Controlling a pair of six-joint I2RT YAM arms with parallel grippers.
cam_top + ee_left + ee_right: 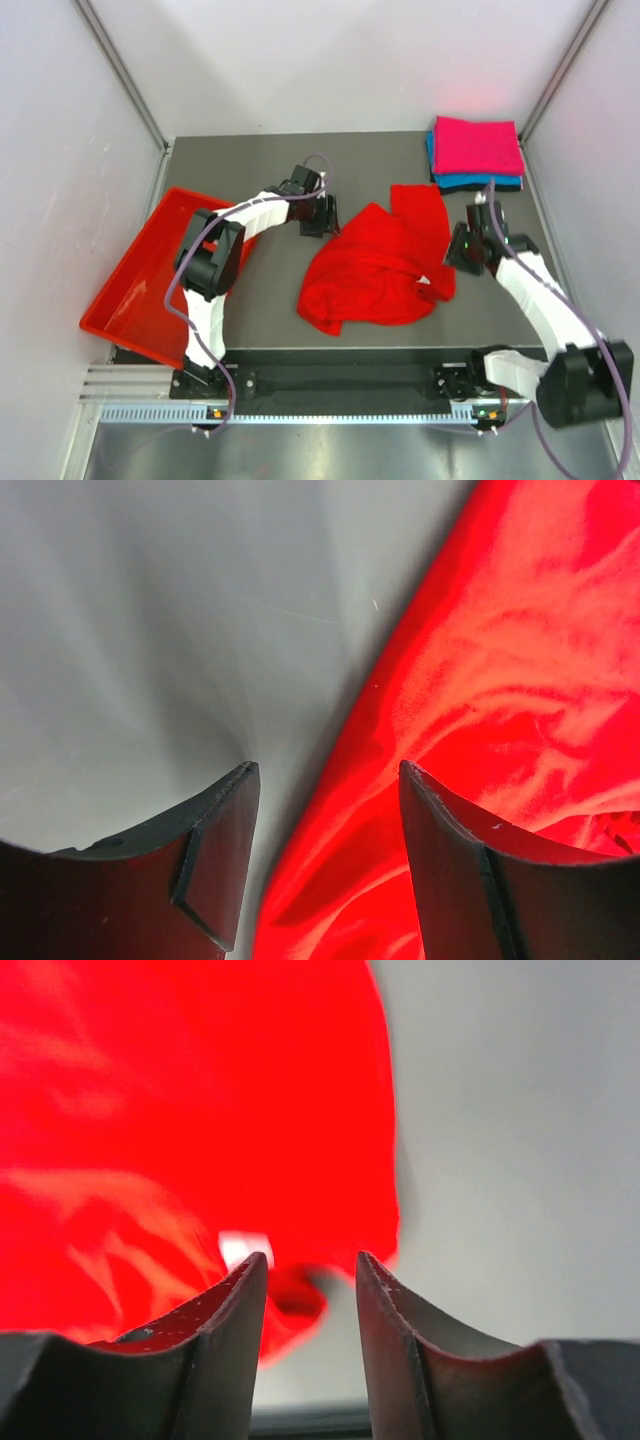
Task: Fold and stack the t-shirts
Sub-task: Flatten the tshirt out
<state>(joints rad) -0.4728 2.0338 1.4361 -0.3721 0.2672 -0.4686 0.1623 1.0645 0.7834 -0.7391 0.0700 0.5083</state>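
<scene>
Top view: red t-shirt (375,265) crumpled mid-bench (250,320), unfolded. Magenta t-shirt (478,145) folded atop teal t-shirt (475,182), far right corner. Red tray (130,290) at left. Left fingers (322,222) and right fingers (455,258) flank the red cloth.
Left wrist: fingers parted, straddling the hem; bare bench leftward.
Right wrist: fingers parted, gripping nothing, label corner ahead, probably placed for spreading.
</scene>
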